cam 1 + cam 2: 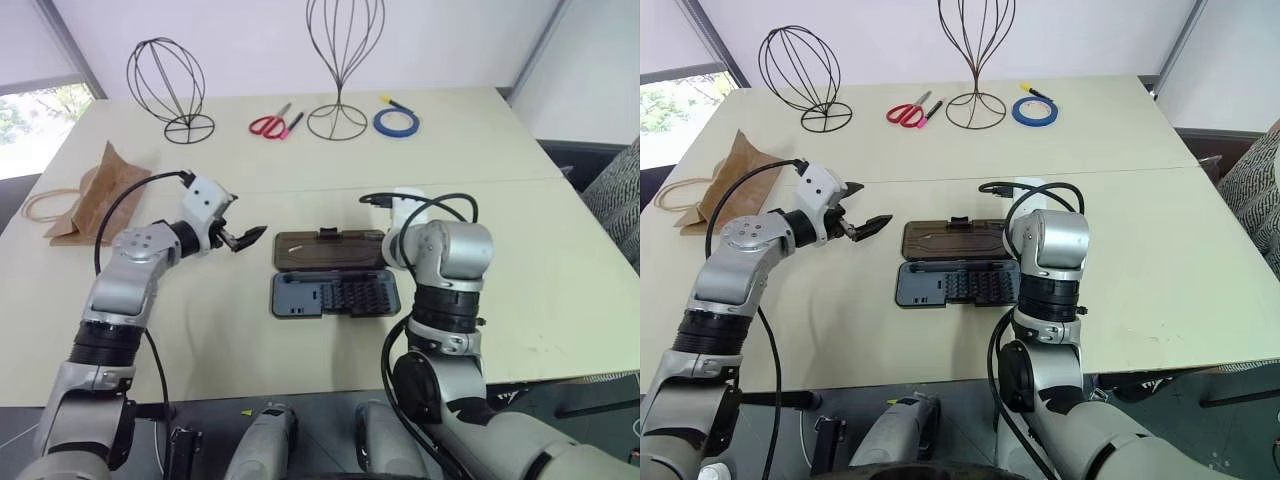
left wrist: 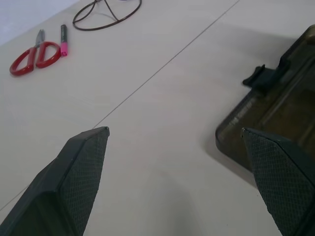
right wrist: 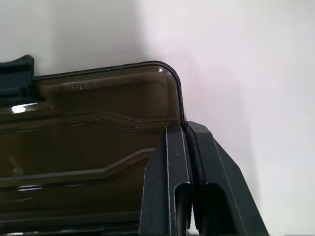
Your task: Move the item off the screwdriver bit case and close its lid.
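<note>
Even, bright daylight fills the room, with a window (image 1: 35, 115) glowing at the far left. Shadows on the table (image 1: 560, 270) are soft and faint, and the 2 wire stands (image 1: 167, 88) cast almost none. The lid (image 3: 88, 132) carries small white glints and lies slightly soft in focus, while the right gripper (image 3: 186, 129) throws a grey shadow beside itself.

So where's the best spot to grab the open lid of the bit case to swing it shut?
Probably the lid's far long edge, by the dark latch tab, coming from the table's far side. The lid lies flat, hinged along the base, so the far edge is free to lift.
</note>
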Controlling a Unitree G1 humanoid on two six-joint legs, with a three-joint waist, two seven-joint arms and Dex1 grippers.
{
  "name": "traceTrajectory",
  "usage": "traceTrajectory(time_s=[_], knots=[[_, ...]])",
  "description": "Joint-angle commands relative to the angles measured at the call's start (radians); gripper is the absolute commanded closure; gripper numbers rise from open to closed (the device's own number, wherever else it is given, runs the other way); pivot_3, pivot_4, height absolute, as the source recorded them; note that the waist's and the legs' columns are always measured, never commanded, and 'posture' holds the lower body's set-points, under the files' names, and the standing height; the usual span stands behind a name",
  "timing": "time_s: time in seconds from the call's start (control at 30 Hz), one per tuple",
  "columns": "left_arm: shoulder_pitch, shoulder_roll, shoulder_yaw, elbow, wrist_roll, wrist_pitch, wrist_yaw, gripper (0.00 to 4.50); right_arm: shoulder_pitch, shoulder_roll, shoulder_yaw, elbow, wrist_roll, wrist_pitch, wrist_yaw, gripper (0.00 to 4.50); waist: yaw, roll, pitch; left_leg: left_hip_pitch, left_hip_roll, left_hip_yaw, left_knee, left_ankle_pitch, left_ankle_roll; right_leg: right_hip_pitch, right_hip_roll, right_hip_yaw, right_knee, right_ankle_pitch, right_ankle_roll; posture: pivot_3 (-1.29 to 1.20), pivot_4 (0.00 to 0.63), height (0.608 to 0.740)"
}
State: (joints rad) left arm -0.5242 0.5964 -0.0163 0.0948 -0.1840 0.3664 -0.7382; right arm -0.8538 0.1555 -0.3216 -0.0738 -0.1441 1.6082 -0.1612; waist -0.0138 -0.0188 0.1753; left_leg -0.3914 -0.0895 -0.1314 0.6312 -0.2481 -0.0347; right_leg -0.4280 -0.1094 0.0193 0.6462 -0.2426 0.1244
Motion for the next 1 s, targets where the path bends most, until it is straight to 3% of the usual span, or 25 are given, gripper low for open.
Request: traceTrajectory(time_s=[0.03, 0.27, 0.5, 0.83, 1.0], knots=[[-0.021, 0.008, 0.012, -0.03, 0.002, -0.009, -0.003, 0.0, 0.019, 0.151, -0.013, -0.057, -0.039, 0.006, 0.012, 4.49, -0.004, 0.0, 0.0, 0.0, 0.0, 0.0, 0.0, 0.0, 0.0, 0.0, 0.0, 0.0, 0.0, 0.0, 0.0, 0.0, 0.15, 0.74], [-0.029, 0.006, 0.007, -0.018, 0.008, -0.017, -0.006, 0.0, 0.052, 0.136, 0.048, -0.077, -0.041, 0.006, 0.12, 4.49, -0.013, 0.002, 0.001, 0.0, 0.0, 0.001, -0.001, 0.0, 0.0, -0.001, 0.001, 0.0, 0.0, 0.0, 0.0, 0.0, 0.15, 0.74], [-0.033, 0.004, 0.004, -0.013, 0.011, -0.021, -0.005, 0.0, 0.091, 0.021, 0.185, -0.09, 0.108, 0.006, 0.242, 4.49, -0.04, 0.002, 0.001, 0.0, 0.001, 0.0, -0.003, 0.0, 0.0, -0.002, 0.002, 0.0, 0.0, 0.0, 0.0, 0.0, 0.15, 0.74], [-0.034, 0.008, 0.01, -0.018, 0.014, -0.02, -0.004, 0.0, 0.106, -0.008, 0.161, -0.069, 0.233, 0.006, 0.128, 4.49, -0.031, 0.002, 0.001, 0.0, 0.002, 0.0, -0.002, 0.0, 0.0, -0.002, 0.002, 0.0, 0.0, 0.0, -0.001, 0.0, 0.15, 0.74], [-0.034, 0.01, 0.01, -0.017, 0.015, -0.022, -0.006, 0.0, 0.118, -0.046, 0.147, -0.073, 0.407, 0.006, -0.009, 4.49, -0.031, 0.002, 0.001, 0.0, 0.002, 0.0, -0.002, 0.0, 0.0, -0.002, 0.002, 0.0, 0.0, 0.0, -0.001, 0.0, 0.15, 0.74]])
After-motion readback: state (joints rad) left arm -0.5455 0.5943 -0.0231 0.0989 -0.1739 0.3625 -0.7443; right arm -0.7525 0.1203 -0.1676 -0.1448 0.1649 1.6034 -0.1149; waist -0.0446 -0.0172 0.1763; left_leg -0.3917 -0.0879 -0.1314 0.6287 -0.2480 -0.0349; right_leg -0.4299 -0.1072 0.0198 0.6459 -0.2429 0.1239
